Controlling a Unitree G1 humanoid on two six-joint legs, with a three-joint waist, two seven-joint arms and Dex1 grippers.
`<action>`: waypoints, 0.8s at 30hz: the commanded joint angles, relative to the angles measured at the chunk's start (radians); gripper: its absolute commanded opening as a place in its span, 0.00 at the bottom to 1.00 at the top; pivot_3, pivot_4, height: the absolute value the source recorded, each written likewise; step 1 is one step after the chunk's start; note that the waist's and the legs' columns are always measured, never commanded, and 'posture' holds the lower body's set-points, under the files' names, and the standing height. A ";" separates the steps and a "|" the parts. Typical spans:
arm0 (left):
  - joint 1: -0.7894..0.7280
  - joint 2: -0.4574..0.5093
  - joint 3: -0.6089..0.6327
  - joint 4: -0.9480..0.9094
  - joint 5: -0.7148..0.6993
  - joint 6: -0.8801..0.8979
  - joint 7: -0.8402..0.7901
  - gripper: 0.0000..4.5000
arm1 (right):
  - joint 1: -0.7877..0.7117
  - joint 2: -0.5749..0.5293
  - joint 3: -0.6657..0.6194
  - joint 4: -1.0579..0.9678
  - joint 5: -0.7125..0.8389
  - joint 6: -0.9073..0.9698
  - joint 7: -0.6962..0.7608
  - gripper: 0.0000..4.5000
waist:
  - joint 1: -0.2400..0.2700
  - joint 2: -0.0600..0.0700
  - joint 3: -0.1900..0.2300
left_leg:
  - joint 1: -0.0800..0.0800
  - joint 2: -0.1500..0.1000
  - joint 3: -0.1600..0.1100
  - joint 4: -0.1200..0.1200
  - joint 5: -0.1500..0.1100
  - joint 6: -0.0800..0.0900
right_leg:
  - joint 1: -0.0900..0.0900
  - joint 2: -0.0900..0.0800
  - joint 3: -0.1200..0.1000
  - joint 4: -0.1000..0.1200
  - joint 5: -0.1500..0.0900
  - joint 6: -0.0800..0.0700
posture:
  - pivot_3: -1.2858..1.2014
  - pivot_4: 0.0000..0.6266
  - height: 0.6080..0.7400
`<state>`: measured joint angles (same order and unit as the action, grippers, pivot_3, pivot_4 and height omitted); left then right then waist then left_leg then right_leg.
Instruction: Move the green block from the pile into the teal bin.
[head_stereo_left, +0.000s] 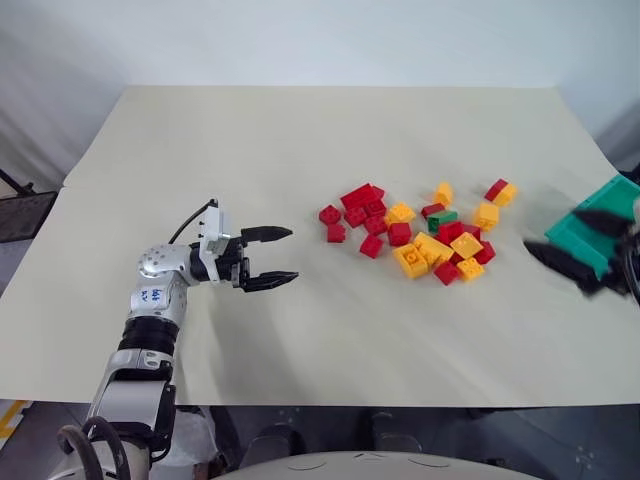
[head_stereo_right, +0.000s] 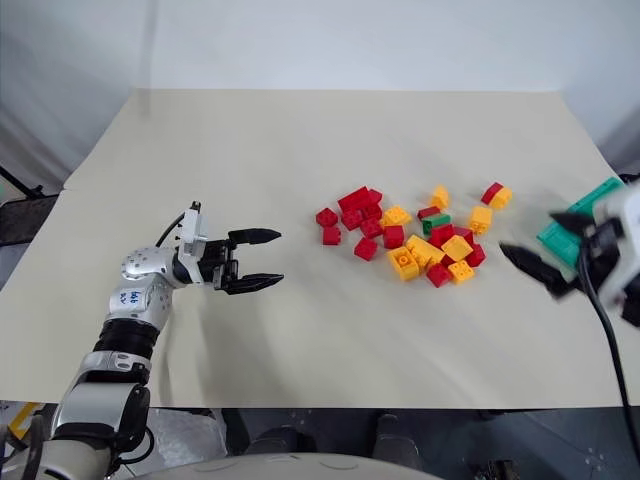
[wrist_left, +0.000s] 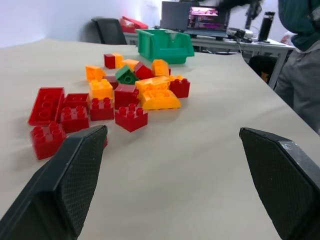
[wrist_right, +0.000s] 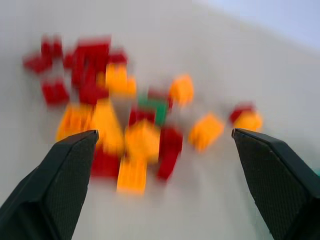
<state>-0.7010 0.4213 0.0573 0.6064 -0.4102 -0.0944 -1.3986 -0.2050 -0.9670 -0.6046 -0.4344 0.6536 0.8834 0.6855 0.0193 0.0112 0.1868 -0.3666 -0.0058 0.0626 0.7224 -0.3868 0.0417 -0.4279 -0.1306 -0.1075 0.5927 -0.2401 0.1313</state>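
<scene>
- We are looking at the green block, which is still sitting in the pile of red and yellow-orange bricks on the surface.
- It is sitting toward the far side of the pile, with a red brick touching it and yellow ones just beside it.
- The teal bin is waiting at the right edge, well apart from the pile.
- We are holding our right gripper spread wide and empty, in front of the bin and to the right of the pile.
- We are holding our left gripper spread open too, empty, to the left of the pile.
- We are guessing the block is light, hard plastic that is not going to squash or break.
- Its smooth sides are probably a bit slippery, so we are thinking a firm pinch is best.
- We are planning to take it by two flat sides, coming from above.
- The close bricks are making this tricky, since our fingers could bump them or grab a red one too.
</scene>
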 joint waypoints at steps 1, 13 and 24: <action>-0.009 0.002 0.012 0.003 0.002 -0.021 0.000 1.00 | -0.116 -0.029 0.134 0.038 0.011 0.047 -0.018 1.00 | 0.001 0.000 0.000 | 0.000 0.000 0.000 0.000 0.000 0.000 | 0.000 0.000 0.000 0.000 0.000 0.000 | 0.52 0.24 1.00; 0.021 -0.026 0.016 -0.028 -0.003 -0.042 0.020 1.00 | -0.768 0.070 0.794 0.623 -0.367 0.045 0.040 1.00 | -0.018 0.000 0.000 | -0.004 -0.001 0.003 0.001 0.000 0.002 | -0.002 -0.001 -0.001 -0.002 0.002 0.002 | 0.52 0.24 1.00; 0.073 -0.036 0.019 -0.093 -0.013 -0.036 0.060 1.00 | -1.185 0.324 1.070 1.361 -0.665 -0.023 0.204 1.00 | -0.038 0.001 0.000 | -0.006 -0.002 0.003 -0.002 0.000 0.002 | -0.003 -0.002 -0.005 -0.002 0.002 0.002 | 0.52 0.24 1.00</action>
<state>-0.6324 0.3856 0.0632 0.5541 -0.4091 -0.1250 -1.3457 -1.3487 -0.6446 0.4638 0.8629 0.0301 0.8886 0.8632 -0.0189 0.0123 0.1872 -0.3721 -0.0076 0.0657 0.7206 -0.3866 0.0437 -0.4310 -0.1324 -0.1124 0.5904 -0.2385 0.1331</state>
